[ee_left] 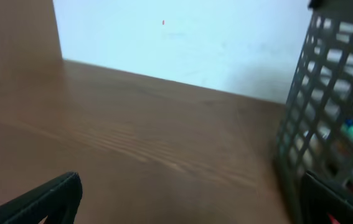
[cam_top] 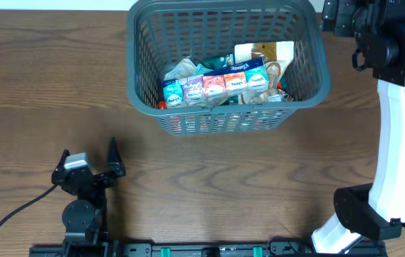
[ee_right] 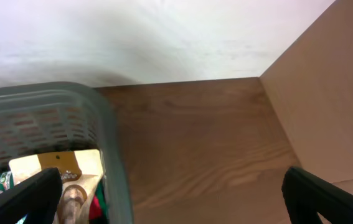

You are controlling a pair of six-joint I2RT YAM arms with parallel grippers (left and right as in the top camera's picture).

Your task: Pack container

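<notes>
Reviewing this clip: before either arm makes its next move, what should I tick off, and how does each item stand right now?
1. Left gripper open, nothing between its fingers: ok.
2. Right gripper open and empty: ok.
3. Container upright on the table: ok.
4. Snack packs lie inside the container, below its rim: ok.
5. Right gripper's clearance above the rim: cannot tell how much. In the right wrist view one finger shows over the container's corner, above the rim, but how far above does not show.
</notes>
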